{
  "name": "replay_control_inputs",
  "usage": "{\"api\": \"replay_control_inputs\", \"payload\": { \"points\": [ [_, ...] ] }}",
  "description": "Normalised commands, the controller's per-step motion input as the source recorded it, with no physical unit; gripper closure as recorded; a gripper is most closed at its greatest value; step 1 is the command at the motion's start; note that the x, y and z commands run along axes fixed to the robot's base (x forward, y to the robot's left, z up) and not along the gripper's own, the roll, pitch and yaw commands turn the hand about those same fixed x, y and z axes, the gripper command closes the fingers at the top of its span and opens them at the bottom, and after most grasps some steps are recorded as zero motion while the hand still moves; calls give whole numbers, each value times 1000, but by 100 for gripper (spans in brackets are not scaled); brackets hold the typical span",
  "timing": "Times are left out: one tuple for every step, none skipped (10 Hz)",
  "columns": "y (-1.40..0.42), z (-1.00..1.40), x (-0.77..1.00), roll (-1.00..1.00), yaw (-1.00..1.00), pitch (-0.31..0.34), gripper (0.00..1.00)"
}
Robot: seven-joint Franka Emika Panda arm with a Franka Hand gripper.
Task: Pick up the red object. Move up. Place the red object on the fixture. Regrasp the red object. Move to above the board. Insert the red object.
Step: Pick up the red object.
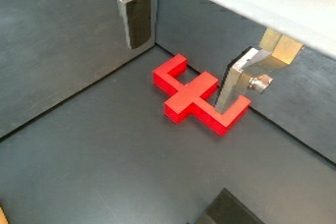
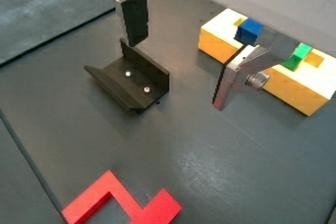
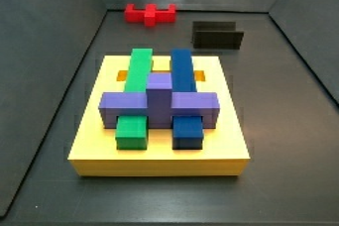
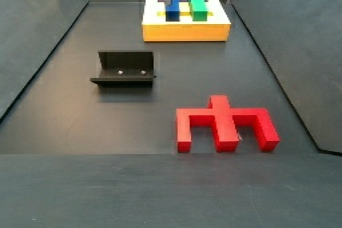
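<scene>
Dark floor (image 4: pixel 80 92) with red object (image 4: pixel 225 125) flat, hand (image 1: pixel 184 46) above it, fingers spread, empty.

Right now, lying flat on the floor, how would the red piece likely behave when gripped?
The red piece looks rigid and blocky, so probably won't flex. Lying flat, it shouldn't roll or tip. The open pincer hangs above it.

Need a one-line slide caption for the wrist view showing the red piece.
Open tool hovering above the red object lying flat on the dark floor, before pickup.
</scene>
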Motion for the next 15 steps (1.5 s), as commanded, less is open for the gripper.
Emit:
{"api": "replay_control_inputs", "payload": {
  "points": [
    [40,0,0,0,0,0,0],
    [223,-40,0,-37,0,0,0],
    [463,-146,89,-86,0,0,0],
    [623,-194,100,-124,0,0,0],
    [697,-209,83,-109,-14,0,0],
    [640,-229,0,-86,-43,0,0],
    [57,-709,-57,-121,0,-203,0],
    [40,-806,-300,-27,31,-239,0],
    [0,-751,-286,-47,11,-259,0],
    [0,-794,-331,-30,0,-239,0],
    [0,-897,-409,0,0,-207,0],
    [3,-971,-351,0,0,-173,0],
    [183,-1000,0,0,0,-84,0],
    [246,-1000,0,0,9,-61,0],
    [197,-1000,0,0,77,-40,0]
  ]
}}
